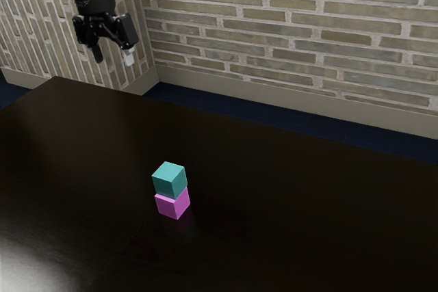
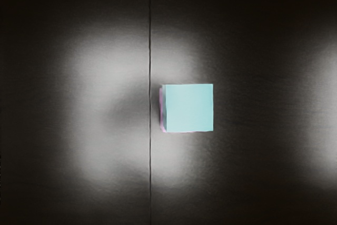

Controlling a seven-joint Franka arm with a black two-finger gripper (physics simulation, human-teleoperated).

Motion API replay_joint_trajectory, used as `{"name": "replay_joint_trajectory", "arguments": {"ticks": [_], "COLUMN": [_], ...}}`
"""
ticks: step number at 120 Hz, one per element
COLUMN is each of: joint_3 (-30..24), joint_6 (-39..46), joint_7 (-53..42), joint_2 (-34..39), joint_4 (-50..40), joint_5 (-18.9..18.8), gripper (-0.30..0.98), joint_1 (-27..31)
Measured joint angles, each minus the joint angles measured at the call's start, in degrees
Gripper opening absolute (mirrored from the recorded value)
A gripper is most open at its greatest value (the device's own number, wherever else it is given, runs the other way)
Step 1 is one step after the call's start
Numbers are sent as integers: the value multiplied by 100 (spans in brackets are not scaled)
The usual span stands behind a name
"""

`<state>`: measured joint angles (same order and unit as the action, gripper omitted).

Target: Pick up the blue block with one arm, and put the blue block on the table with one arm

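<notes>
High above the dark table (image 1: pixel 287 196), at the exterior view's upper left, my gripper (image 1: pixel 113 59) is open, its two fingertips apart with nothing between them. The blue block (image 1: pixel 170 180), teal in colour, rests on top of a pink block (image 1: pixel 174 203) that stands on the table. In the wrist view the top of the blue block (image 2: pixel 189 107) covers most of the pink block (image 2: pixel 162 110), of which a thin edge shows. Both blocks are well below my gripper, and it touches neither.
A thin seam runs across the tabletop (image 2: pixel 105 146) beside the stacked blocks. Behind the table's far edge stands a brick wall (image 1: pixel 294 39) with a pale baseboard, above a dark blue floor (image 1: pixel 226 106).
</notes>
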<state>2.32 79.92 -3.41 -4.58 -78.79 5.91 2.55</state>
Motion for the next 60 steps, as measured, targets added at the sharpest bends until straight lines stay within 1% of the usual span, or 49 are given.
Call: {"name": "replay_joint_trajectory", "arguments": {"ticks": [16,20,25,39,47,49,60], "joint_3": [79,-46,-171,-456,-526,-534,-636], "joint_6": [112,130,154,482,770,854,1586], "joint_7": [43,82,134,261,322,337,409], "joint_2": [-125,-243,-413,-928,-1219,-1257,-1121], "joint_4": [-22,-19,-18,-33,-77,-159,-1292], "joint_5": [27,-91,-202,-260,-273,-276,-292], "gripper": [69,69,69,69,69,69,69], "joint_1": [244,304,245,133,122,122,127]}}
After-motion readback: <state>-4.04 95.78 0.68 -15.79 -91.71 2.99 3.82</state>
